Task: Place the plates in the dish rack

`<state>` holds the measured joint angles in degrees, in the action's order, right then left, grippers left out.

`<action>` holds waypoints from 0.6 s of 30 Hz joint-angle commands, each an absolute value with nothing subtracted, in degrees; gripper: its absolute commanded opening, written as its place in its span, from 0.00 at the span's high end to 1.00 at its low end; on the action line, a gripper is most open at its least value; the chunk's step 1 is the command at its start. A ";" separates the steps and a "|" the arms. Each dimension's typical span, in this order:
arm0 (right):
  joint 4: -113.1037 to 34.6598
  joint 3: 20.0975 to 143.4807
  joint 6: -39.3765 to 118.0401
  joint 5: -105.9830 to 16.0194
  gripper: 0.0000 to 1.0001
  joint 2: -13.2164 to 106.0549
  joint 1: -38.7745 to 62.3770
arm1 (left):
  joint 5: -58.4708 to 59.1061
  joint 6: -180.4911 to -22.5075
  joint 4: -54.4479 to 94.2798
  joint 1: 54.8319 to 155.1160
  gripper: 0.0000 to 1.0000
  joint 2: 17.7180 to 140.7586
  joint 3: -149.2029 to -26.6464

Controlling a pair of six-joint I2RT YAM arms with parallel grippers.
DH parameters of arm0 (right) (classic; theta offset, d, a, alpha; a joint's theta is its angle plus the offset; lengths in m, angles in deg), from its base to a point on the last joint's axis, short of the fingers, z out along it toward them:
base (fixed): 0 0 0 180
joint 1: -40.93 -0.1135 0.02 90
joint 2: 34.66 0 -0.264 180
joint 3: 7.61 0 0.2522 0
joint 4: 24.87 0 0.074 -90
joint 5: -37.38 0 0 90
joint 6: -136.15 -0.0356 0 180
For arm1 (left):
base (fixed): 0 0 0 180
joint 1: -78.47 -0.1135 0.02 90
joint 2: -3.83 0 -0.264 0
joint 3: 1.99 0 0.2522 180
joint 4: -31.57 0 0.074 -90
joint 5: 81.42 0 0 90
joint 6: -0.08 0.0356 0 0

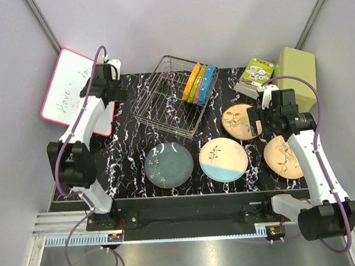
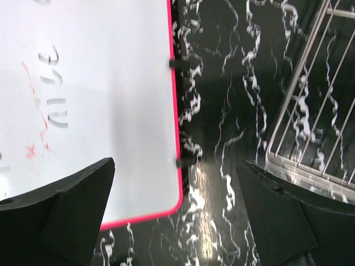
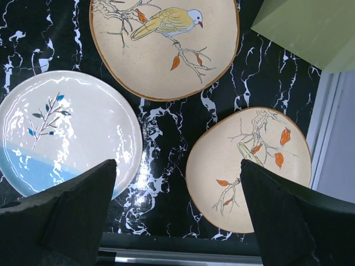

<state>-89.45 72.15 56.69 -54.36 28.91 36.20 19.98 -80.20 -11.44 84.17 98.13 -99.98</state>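
Note:
Four plates lie flat on the black marbled table. The teal-blue plate (image 1: pixel 168 164) and the cream and light-blue plate (image 1: pixel 223 159) sit near the front. Two peach-tan plates (image 1: pixel 240 121) (image 1: pixel 282 157) lie at the right; in the right wrist view they show as a bird plate (image 3: pixel 165 44) and a leaf plate (image 3: pixel 249 166), with the cream plate (image 3: pixel 61 133) at left. The silver wire dish rack (image 1: pixel 164 101) stands at the back; its corner shows in the left wrist view (image 2: pixel 310 111). My left gripper (image 2: pixel 177 221) is open and empty beside the rack. My right gripper (image 3: pixel 177 216) is open and empty above the peach-tan plates.
Small orange, green, pink and blue plates (image 1: pixel 199 83) stand in the rack's right end. A red-framed whiteboard (image 1: pixel 74 91) leans at the back left, also in the left wrist view (image 2: pixel 83 100). An olive-green box (image 1: pixel 296 66) and a green packet (image 1: pixel 255 74) sit at the back right.

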 commanded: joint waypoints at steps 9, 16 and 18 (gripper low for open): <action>-81.09 74.09 65.49 -41.65 0.00 30.89 35.92 | 7.69 -87.11 -29.21 79.27 0.01 127.93 -146.71; -79.23 78.22 61.17 -37.16 0.00 36.62 35.92 | 5.18 -86.23 -28.33 79.18 0.11 132.32 -147.06; -79.23 78.49 61.61 -37.42 0.00 37.32 35.92 | 2.18 -85.35 -28.51 79.26 0.18 132.59 -146.71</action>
<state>-81.72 75.74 62.18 -40.66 36.73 36.17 8.55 -86.11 -27.95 79.05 131.71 -144.42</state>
